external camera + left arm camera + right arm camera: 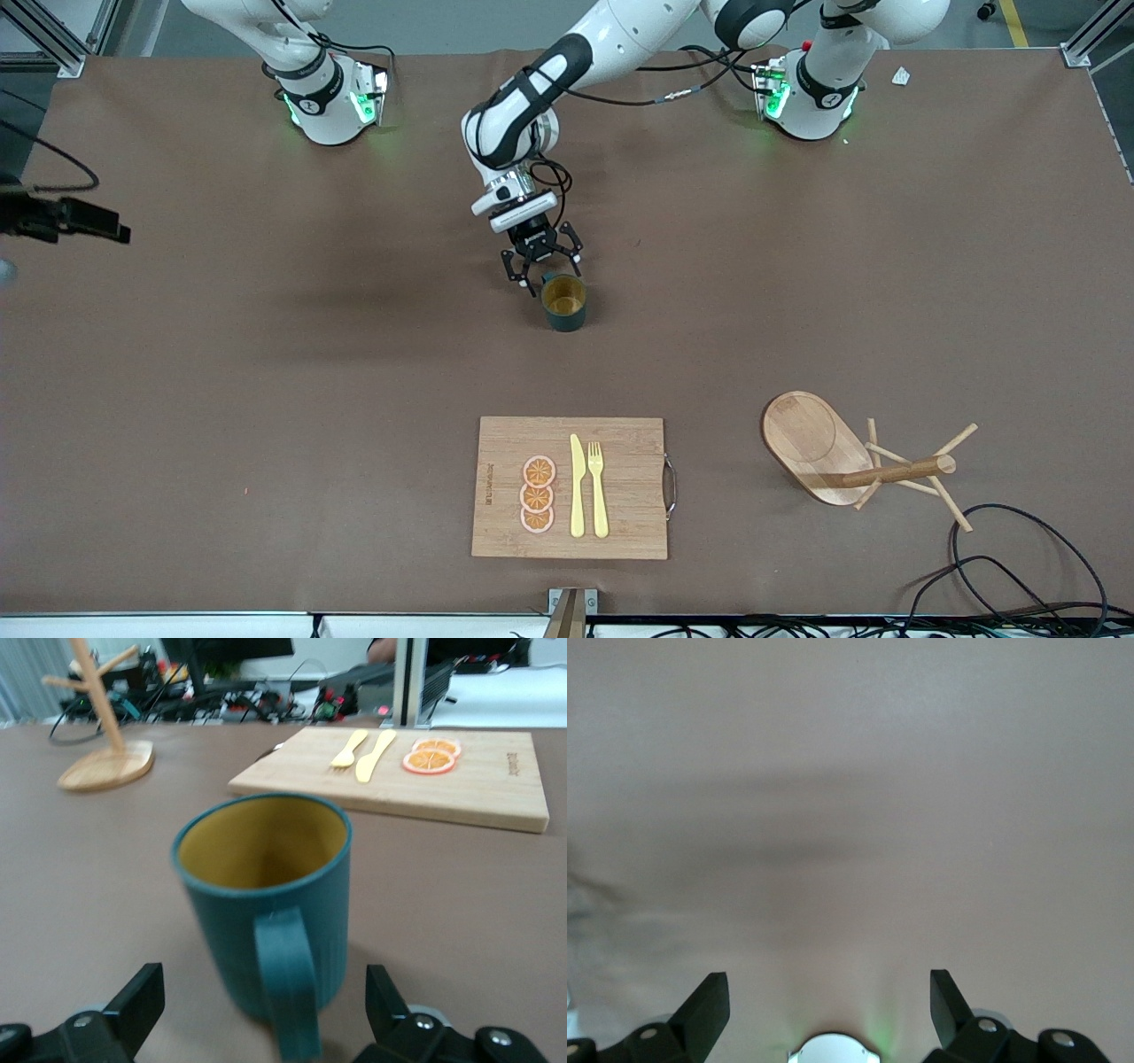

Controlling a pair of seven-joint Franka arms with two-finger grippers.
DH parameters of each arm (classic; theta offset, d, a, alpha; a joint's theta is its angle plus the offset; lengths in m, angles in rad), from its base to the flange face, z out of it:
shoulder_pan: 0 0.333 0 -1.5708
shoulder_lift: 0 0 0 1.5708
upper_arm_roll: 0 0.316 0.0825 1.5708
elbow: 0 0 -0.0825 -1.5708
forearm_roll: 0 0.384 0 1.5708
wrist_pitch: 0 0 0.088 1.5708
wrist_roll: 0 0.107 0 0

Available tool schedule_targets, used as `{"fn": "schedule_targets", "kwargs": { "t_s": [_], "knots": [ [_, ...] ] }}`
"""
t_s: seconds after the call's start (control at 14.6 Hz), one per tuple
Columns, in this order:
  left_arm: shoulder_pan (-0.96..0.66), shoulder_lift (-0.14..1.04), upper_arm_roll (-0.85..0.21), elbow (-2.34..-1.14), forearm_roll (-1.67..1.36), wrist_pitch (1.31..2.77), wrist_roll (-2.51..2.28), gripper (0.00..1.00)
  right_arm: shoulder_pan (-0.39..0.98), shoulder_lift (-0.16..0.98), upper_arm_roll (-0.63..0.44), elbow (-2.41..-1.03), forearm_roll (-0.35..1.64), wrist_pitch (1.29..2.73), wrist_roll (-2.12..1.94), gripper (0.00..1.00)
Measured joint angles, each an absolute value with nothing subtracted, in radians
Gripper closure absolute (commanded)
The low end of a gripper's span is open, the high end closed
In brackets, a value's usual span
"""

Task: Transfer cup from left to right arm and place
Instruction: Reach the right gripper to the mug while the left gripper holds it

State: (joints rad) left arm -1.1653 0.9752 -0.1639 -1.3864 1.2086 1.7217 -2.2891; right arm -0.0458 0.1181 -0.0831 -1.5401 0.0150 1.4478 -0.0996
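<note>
At mid-bench the cup stands upright, freed; the left claw, spread wide, sits at its eleven o'clock. Right claw, wide and empty, must grasp and place it.

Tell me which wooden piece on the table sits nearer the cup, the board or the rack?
The cutting board with the fork, knife and orange slices; the peg rack lies farther off, toward the left arm's end. The cup stands upright.

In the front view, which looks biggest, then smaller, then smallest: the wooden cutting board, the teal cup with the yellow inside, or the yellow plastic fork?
1. Rectangular wooden cutting board, by far the largest.
2. Dark teal cup with yellow inside.
3. Yellow plastic fork: longer than the cup looks, but much thinner. It also lies nearer the camera, so this order is unsure.
</note>
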Motion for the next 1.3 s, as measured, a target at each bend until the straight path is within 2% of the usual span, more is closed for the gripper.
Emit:
{"fn": "schedule_targets", "kwargs": {
  "t_s": [0.27, 0.82, 1.03, 1.3],
  "knots": [
    [-1.172, 0.865, -0.216, -1.374, 1.062, 1.660, -2.249, 0.00, 0.014, 0.158, -0.068, -1.561, 0.020, 1.517, -0.056, 0.00],
    [-1.105, 0.564, -0.210, -1.364, 0.809, 1.636, -1.974, 0.00, 0.266, 0.169, -0.057, -1.741, 0.105, 1.741, 0.195, 0.00],
    [-1.016, 0.519, -0.208, -1.365, 0.775, 1.636, -1.863, 0.00, 0.381, 0.210, -0.055, -1.770, 0.147, 1.857, 0.265, 0.00],
    [-0.889, 0.489, -0.208, -1.364, 0.733, 1.641, -1.732, 0.00, 0.571, 0.319, -0.052, -1.775, 0.157, 2.068, 0.529, 0.00]
  ]
}}
